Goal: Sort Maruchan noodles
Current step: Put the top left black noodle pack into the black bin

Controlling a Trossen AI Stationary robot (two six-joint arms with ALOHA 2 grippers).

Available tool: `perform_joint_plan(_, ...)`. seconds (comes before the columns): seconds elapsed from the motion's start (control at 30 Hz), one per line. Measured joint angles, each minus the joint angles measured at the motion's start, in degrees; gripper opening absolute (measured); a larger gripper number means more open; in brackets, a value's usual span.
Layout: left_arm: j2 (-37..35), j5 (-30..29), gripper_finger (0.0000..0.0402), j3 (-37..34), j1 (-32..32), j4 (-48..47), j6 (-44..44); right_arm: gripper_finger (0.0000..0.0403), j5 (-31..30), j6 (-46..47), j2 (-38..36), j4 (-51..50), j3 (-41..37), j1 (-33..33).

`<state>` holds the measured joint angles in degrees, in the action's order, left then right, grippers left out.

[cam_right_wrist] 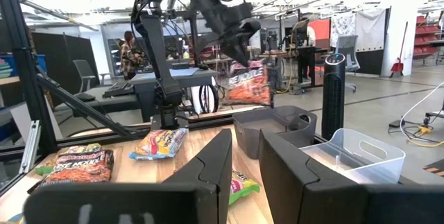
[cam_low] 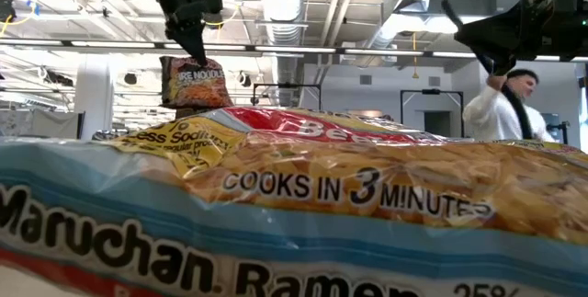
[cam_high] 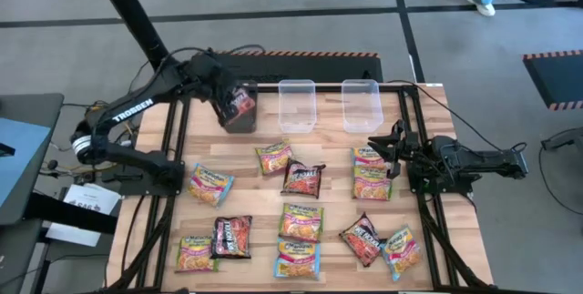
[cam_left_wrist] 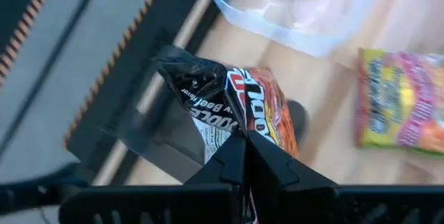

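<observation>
The left pincer [cam_high: 239, 103] pinches a dark maroon Maruchan noodle packet [cam_high: 240, 105] in the air above the black box [cam_high: 240, 121]. The right pincer [cam_high: 393, 151], fingers slightly spread, holds nothing beside the table's [cam_high: 255, 203] right-hand packets [cam_high: 371, 174].

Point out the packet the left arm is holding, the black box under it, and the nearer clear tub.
Held packet [cam_high: 240, 103]: high view, its red printed face.
Black box [cam_high: 239, 123]: high view, its front edge below the packet.
Clear tub [cam_high: 297, 106]: high view, its bare floor.
</observation>
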<state>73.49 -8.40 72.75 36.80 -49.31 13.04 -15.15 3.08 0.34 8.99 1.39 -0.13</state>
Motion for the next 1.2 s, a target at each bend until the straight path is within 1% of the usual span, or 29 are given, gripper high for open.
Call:
perform_joint_plan(0.17, 4.2, -0.2, 0.0000, 0.0, 2.8, 4.8, 8.3, 0.0100, -0.4, 0.1, 0.0, 0.0, 0.0, 0.0)
perform_joint_plan(0.23, 6.3, -1.4, 0.0000, 0.0, 3.5, 5.2, 11.0, 0.0100, -0.4, 0.1, 0.0, 0.0, 0.0, 0.0)
perform_joint_plan(0.33, 9.1, -3.3, 0.0000, 0.0, 4.6, 8.3, 13.7, 0.0100, -0.4, 0.1, 0.0, 0.0, 0.0, 0.0)
perform_joint_plan(0.47, 12.3, -6.6, 0.0000, 0.0, 6.3, 11.4, 16.0, 0.0100, -0.4, 0.1, 0.0, 0.0, 0.0, 0.0)
perform_joint_plan(0.53, 13.3, -7.4, 0.0000, 0.0, 7.3, 11.6, 16.5, 0.0100, -0.4, 0.0, 0.0, 0.0, 0.0, 0.0)
perform_joint_plan(0.67, 14.5, -7.3, 0.0000, 0.0, 9.2, 12.0, 17.0, 0.0100, -0.4, 0.0, 0.0, 0.0, 0.0, 0.0)
perform_joint_plan(0.87, 14.6, -7.3, 0.0000, 0.0, 10.9, 15.1, 20.2, 0.0100, -0.4, -0.1, 0.0, 0.0, 0.0, 0.0)
perform_joint_plan(1.0, 14.6, -7.2, 0.0000, 0.0, 11.1, 14.5, 19.3, 0.0100, -0.4, -0.1, 0.0, 0.0, 0.0, 0.0)
perform_joint_plan(1.07, 14.6, -4.9, 0.0000, 0.0, 11.1, 14.2, 17.5, 0.0100, -0.4, -0.1, 0.0, 0.0, 0.0, 0.0)
perform_joint_plan(1.13, 14.6, -0.3, 0.0000, 0.0, 10.9, 13.9, 14.9, 0.0100, -0.4, -0.1, 0.0, 0.0, 0.0, 0.0)
perform_joint_plan(1.2, 14.6, 5.6, 0.0000, 0.0, 10.9, 13.8, 11.8, 0.0100, -0.4, -0.1, 0.0, 0.0, 0.0, 0.0)
